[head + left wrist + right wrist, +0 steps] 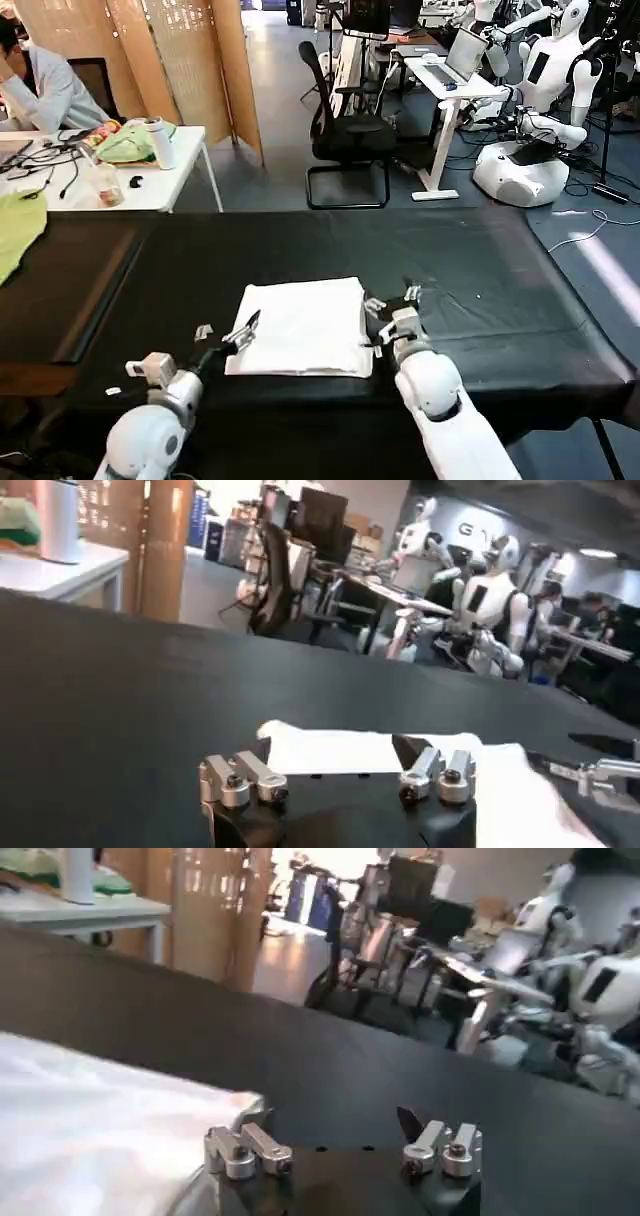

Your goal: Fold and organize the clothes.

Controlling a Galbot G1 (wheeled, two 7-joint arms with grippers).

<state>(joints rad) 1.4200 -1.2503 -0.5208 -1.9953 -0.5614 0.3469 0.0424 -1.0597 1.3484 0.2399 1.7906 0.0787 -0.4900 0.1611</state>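
The clothes are one white T-shirt [302, 327], folded into a flat rectangle on the black table [480, 290], near its front edge. My left gripper [228, 335] is open at the shirt's left near corner, one finger over the white edge and the other over bare table. In the left wrist view the shirt [330, 750] lies just ahead of the open left gripper [340, 765]. My right gripper [393, 300] is open at the shirt's right edge. In the right wrist view the shirt [90, 1118] reaches one finger of the right gripper [340, 1133]; black table lies between the fingers.
A yellow-green cloth [18, 232] hangs over the table's far left. Behind stand a cluttered white desk [150, 190], a black office chair [345, 135], and another robot [540, 90]. The far half of the black table is bare.
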